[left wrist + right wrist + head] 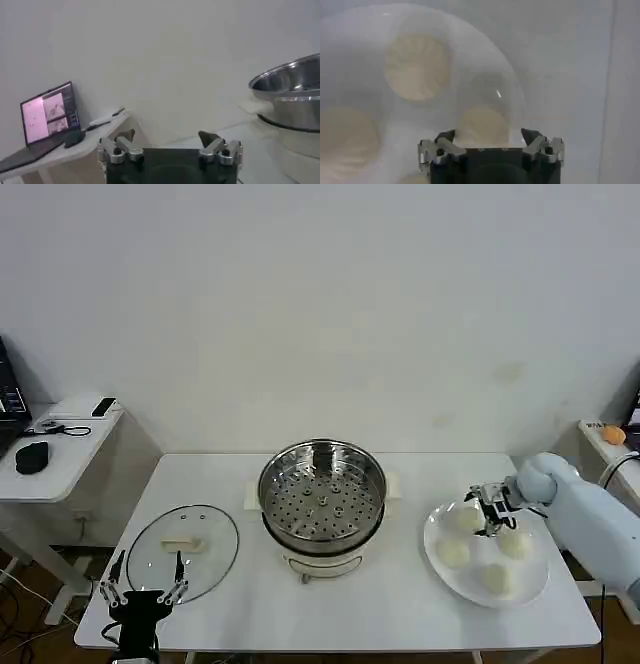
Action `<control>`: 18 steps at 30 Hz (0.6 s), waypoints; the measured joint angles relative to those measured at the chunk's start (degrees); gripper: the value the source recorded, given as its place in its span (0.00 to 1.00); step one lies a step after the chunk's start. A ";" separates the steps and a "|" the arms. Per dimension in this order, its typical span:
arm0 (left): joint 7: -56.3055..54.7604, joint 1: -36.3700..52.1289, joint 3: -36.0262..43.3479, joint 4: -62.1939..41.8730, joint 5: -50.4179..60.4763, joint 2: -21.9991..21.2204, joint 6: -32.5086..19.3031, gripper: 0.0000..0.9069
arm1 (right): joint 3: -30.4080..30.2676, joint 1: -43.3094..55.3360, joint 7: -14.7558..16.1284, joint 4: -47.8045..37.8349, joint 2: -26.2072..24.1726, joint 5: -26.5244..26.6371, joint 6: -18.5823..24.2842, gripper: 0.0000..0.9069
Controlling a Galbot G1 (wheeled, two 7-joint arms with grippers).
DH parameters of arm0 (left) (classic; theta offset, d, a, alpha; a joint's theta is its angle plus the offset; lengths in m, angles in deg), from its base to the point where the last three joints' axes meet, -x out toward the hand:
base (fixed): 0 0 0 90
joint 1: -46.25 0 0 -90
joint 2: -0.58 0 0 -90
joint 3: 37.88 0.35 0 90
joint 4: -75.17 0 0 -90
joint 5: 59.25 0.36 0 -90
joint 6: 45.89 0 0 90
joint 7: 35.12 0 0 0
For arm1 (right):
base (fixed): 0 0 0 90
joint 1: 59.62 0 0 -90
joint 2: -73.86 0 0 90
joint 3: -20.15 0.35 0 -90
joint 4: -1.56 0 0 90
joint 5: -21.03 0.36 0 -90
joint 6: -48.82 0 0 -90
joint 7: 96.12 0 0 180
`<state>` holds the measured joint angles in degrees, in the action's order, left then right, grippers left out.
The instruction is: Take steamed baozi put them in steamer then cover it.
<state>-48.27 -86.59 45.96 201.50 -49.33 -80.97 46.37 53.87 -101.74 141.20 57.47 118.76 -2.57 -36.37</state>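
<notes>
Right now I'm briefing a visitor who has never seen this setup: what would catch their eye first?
The round shiny stainless-steel steamer stands open at the middle of the white table, its perforated tray bare. On its right, the open right tool hangs over a white plate holding four pale cream buns. The clear glass cover lies on its left, beside the open left tool.

a white plate (pixel 437 569) sits on the white table (pixel 230 604); a laptop (pixel 47 117) rests on a side desk (pixel 60 459).
</notes>
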 measured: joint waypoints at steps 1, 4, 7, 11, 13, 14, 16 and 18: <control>0.00 0.08 0.00 -0.09 0.00 0.01 0.00 1.00 | -0.25 0.19 0.00 -0.18 0.18 -0.17 -0.08 0.74; -0.01 0.29 0.00 -0.38 0.00 0.06 0.00 1.00 | -0.82 0.65 -0.08 -0.61 0.69 -0.47 -0.22 0.69; -0.01 0.42 -0.01 -0.46 -0.01 0.08 0.00 1.00 | -1.22 0.88 -0.06 -0.87 1.01 -0.49 -0.38 0.68; 0.02 0.44 0.00 -0.48 0.00 0.09 0.01 1.00 | -1.89 1.22 0.21 -0.91 0.97 -0.37 -0.46 0.68; 0.07 0.30 0.02 -0.46 0.00 0.10 0.05 1.00 | -2.30 1.50 0.52 -0.82 0.79 -0.08 -0.56 0.68; 0.09 0.22 0.02 -0.41 0.00 0.11 0.06 1.00 | -2.52 1.63 0.70 -0.71 0.65 0.09 -0.58 0.68; 0.12 0.07 0.08 -0.23 0.01 0.13 0.10 1.00 | -2.99 1.95 1.20 -0.27 0.22 0.52 -0.55 0.68; 0.16 0.02 0.12 -0.06 0.03 0.13 0.16 1.00 | -3.50 2.37 1.75 0.36 -0.39 1.14 -0.50 0.68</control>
<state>-48.10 -86.57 46.08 201.44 -49.29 -80.84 46.53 50.37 -99.37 142.94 57.83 118.37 -1.43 -36.87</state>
